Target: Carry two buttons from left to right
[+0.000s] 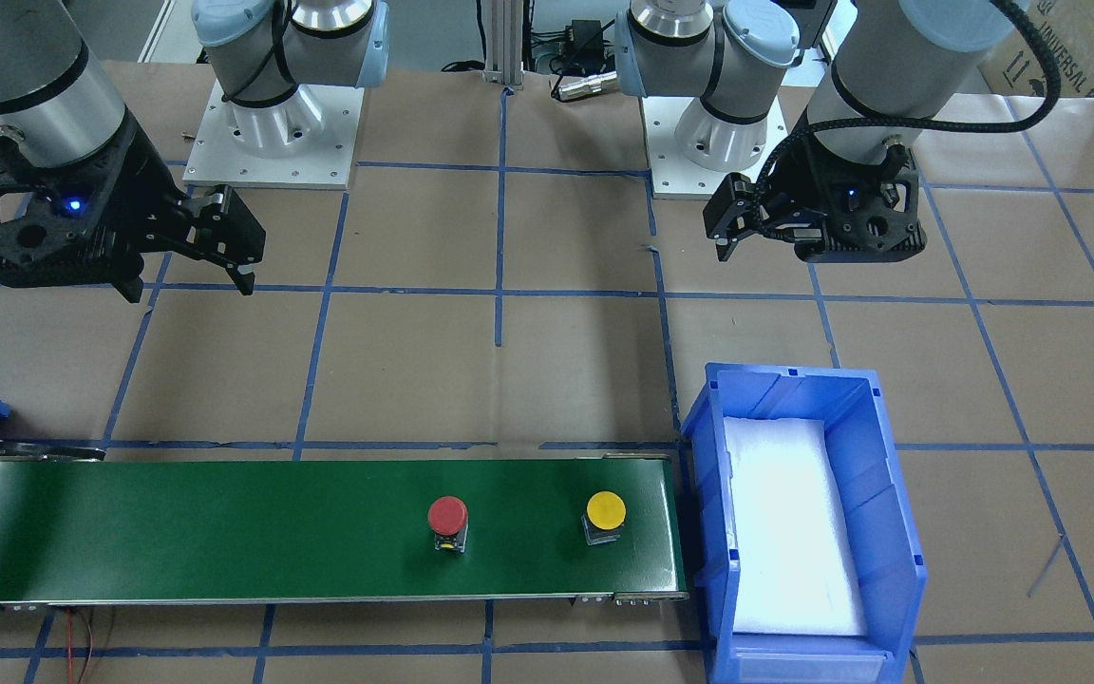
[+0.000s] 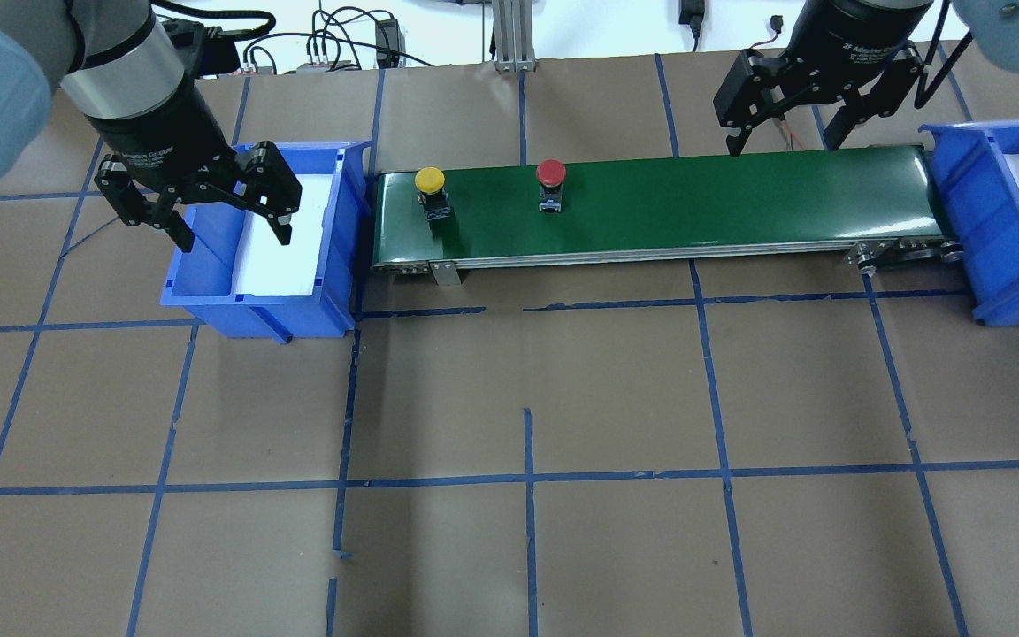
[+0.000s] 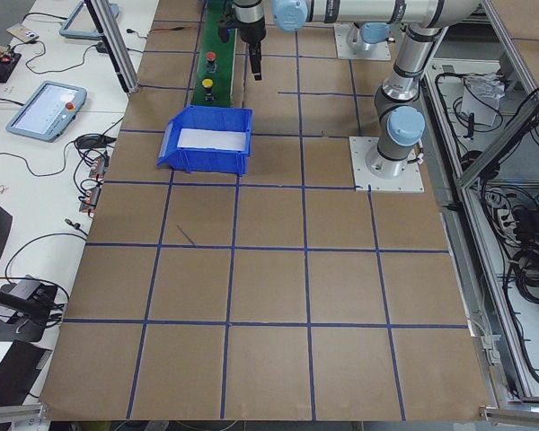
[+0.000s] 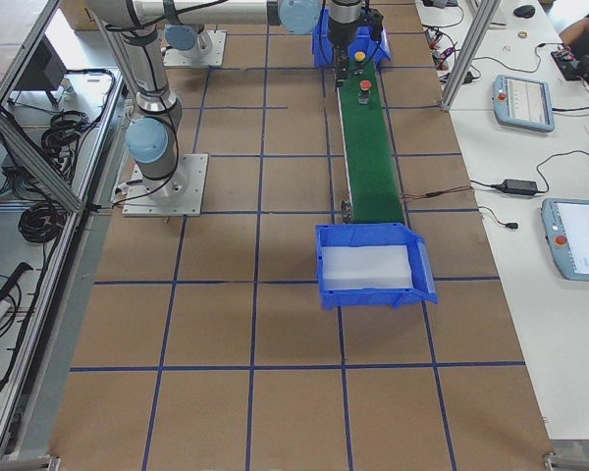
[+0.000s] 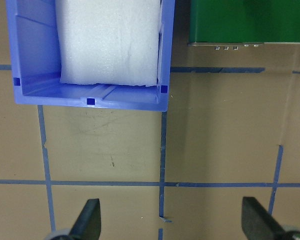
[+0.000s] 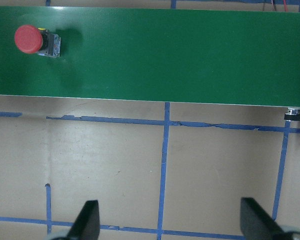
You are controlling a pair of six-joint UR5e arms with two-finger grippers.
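The yellow button (image 2: 430,181) stands near the left end of the green conveyor belt (image 2: 739,203). The red button (image 2: 550,173) stands on the belt a little to its right; both are upright. They also show in the front view, yellow button (image 1: 606,511) and red button (image 1: 447,516). My left gripper (image 2: 233,237) is open and empty above the table beside the left blue bin (image 2: 253,320). My right gripper (image 2: 782,143) is open and empty above the table beside the belt's right part. The right wrist view shows the red button (image 6: 29,39) far ahead of the open fingers (image 6: 87,220).
A second blue bin (image 2: 1005,292) with a white foam liner stands at the belt's right end. The left bin holds only white foam. Brown paper with a blue tape grid covers the table. The arm bases and cables sit along the robot's side.
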